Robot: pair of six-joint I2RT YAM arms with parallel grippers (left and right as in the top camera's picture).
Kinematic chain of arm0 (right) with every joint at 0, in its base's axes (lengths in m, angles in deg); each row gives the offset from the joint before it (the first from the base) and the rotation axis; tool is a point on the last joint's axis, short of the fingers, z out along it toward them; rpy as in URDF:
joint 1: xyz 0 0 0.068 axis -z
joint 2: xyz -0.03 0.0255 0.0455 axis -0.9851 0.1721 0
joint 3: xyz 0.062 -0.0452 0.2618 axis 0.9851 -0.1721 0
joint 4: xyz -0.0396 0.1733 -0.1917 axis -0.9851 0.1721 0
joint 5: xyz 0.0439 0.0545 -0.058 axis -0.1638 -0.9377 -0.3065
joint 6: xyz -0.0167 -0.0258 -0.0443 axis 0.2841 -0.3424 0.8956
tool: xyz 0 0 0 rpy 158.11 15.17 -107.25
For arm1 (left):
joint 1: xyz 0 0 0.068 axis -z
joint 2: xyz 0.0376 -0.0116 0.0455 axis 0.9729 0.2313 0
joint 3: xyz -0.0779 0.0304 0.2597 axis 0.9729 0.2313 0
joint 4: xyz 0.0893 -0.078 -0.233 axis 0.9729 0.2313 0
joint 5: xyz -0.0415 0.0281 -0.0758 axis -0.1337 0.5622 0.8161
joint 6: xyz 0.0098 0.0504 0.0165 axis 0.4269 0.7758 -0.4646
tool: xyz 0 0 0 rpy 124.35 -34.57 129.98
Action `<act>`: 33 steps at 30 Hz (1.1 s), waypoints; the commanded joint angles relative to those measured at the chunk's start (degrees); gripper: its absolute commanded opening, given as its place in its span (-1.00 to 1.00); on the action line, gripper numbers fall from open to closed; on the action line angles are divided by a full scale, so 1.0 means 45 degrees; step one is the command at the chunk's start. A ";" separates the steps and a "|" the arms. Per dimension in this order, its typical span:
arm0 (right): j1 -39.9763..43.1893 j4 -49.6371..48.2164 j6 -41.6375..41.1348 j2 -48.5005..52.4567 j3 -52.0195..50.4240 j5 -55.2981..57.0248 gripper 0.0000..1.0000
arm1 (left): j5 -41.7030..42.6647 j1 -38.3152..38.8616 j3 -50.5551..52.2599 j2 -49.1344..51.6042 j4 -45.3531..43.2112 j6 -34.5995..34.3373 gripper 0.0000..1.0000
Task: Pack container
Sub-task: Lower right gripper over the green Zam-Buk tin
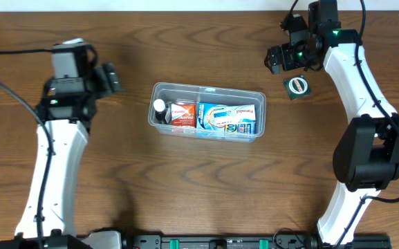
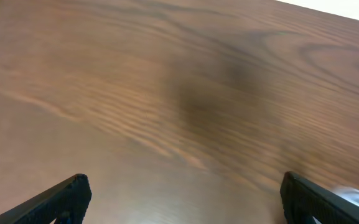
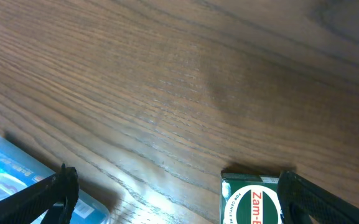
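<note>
Container (image 1: 185,86), clear plastic and shallow, lies lengthwise at the middle of the wooden table (image 1: 206,194) in the overhead view, taking 12 o'clock as the top edge of that view. Inside it three things sit side by side. A small white-capped bottle (image 1: 160,108) is at the 9 o'clock end. A red-and-white box (image 1: 182,114) stands next to it, and a larger blue box (image 1: 230,117) fills the rest toward 3 o'clock. A corner of the tub also shows in the right wrist view (image 3: 11,165), with blue print behind its wall.

A small green box (image 1: 297,86) with a round label lies on the wood at about 2 o'clock from the container, near its corner but apart from it. In the right wrist view this box (image 3: 251,199) sits at the bottom edge, close to the finger on that side (whether they touch cannot be told).

The left gripper (image 1: 118,79) is out at 9 o'clock from the container, well apart from it. Its wrist view (image 2: 185,193) shows the fingers spread wide with only bare wood grain between them. The right gripper (image 1: 274,61) is at about 1 o'clock from the container and 10 o'clock from the green box. Its fingers are also spread wide (image 3: 176,193) and hold nothing.
</note>
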 commanded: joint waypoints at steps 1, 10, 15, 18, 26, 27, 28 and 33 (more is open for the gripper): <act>-0.0053 0.0010 -0.0131 0.0034 0.0170 -0.0097 0.99 | -0.0146 -0.0500 -0.0209 0.0136 0.0015 0.0068 0.96; -0.0053 0.0010 -0.0131 0.0034 0.0170 -0.0097 0.99 | -0.0141 -0.0641 -0.0204 0.0136 0.0063 0.0068 0.96; -0.0053 -0.0204 -0.0131 0.0034 0.0170 -0.0068 0.98 | -0.0146 -0.0651 -0.0189 0.0136 0.0078 0.0068 0.96; -0.0024 0.0053 -0.0131 0.0034 0.0170 0.0403 0.98 | -0.0146 -0.0651 -0.0189 0.0136 0.0078 0.0068 0.96; 0.0044 0.1025 0.0675 0.0039 0.0073 0.3803 0.99 | -0.0146 -0.0651 -0.0189 0.0136 0.0078 0.0068 0.96; 0.0044 0.1010 0.0758 0.0039 -0.0024 0.3813 0.98 | -0.0146 -0.0651 -0.0189 0.0136 0.0078 0.0068 0.96; 0.0044 0.0947 0.0792 0.0049 -0.0170 0.3813 0.98 | -0.0146 -0.0651 -0.0189 0.0136 0.0078 0.0068 0.96; 0.0160 -0.0078 0.0792 0.0049 -0.1413 0.3813 0.99 | -0.0141 -0.0651 -0.0189 0.0136 0.0078 0.0068 0.96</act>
